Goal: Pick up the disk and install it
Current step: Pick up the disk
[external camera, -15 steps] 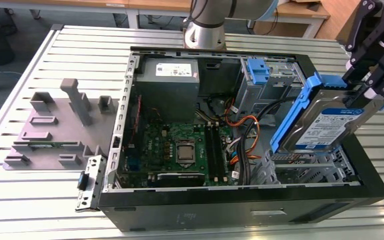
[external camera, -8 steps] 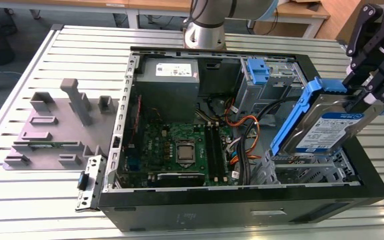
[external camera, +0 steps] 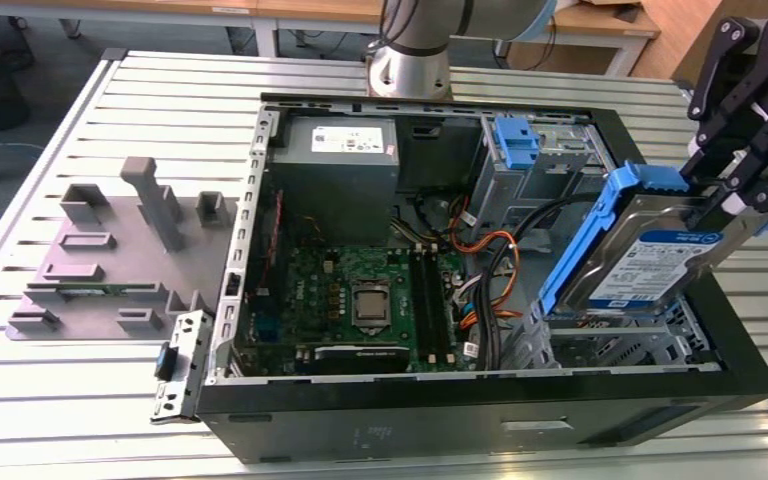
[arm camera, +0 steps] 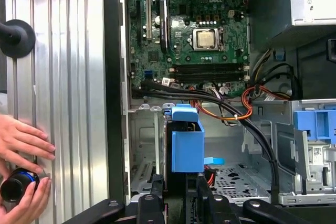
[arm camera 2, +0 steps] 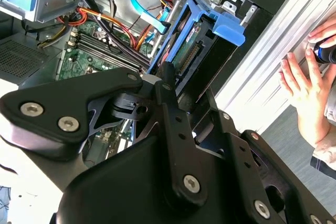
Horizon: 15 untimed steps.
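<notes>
Closest to my wrist cameras, the black gripper [arm camera 2: 164, 80] is clamped shut on its load. Beneath it I see the slatted aluminium table [external camera: 64, 400], then the open black computer case [external camera: 491, 425] lying on it, then the flat silver-grey disk with blue plastic rails [external camera: 644, 250], held tilted on edge in that grip over the metal drive cage [external camera: 624, 345] at the exterior view's right. A person's hand [arm camera: 23, 140] rests on the table beside the case.
</notes>
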Available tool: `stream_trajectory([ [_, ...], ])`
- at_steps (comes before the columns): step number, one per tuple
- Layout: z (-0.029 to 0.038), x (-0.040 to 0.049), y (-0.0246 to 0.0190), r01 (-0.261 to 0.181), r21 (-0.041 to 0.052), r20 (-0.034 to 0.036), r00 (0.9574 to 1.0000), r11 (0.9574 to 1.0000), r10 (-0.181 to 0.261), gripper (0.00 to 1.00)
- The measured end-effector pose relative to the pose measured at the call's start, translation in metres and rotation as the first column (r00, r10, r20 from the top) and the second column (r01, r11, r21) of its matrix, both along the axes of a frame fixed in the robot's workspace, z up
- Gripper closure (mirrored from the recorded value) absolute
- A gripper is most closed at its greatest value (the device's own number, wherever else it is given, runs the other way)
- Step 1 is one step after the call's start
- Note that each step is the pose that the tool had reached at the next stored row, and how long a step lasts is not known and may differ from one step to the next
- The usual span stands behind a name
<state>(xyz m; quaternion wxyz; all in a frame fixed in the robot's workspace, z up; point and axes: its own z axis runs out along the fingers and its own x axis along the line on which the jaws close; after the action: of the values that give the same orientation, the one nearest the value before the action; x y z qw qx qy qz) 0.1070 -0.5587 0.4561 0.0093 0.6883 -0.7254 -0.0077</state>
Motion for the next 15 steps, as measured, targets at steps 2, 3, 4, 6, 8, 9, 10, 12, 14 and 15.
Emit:
stream_trajectory([
  [2,-0.0007,0.0004,0.0,0.0,0.0001,0.0,1.0,1.0,0.0,0.65],
  [3,-0.001,0.0005,0.0,0.0,-0.0001,0.0,1.0,1.0,0.0,0.65],
  [4,-0.0013,0.0007,0.0,0.0,0.0,0.0,1.0,1.0,0.0,0.65],
  [6,-0.0021,0.0009,0.0,0.0,0.0,0.0,1.0,1.0,0.0,0.65],
  [8,-0.0025,0.0012,0.0,0.0,0.0,0.0,1.0,1.0,0.0,0.65],
  [9,-0.0025,0.0013,0.0,0.0,-0.0001,0.0,1.0,1.0,0.0,0.65],
  [10,-0.0025,0.0013,0.0,0.0,-0.0001,0.0,1.0,1.0,0.0,0.65],
  [12,-0.0025,0.0013,0.0,0.0,-0.0001,0.0,1.0,1.0,0.0,0.65],
  [14,-0.0026,0.0021,0.0,0.0,0.0002,0.0001,1.0,1.0,0.0,0.65],
  [15,-0.0027,0.0021,0.0,0.0,-0.0001,0.0,1.0,1.0,0.0,0.65],
])
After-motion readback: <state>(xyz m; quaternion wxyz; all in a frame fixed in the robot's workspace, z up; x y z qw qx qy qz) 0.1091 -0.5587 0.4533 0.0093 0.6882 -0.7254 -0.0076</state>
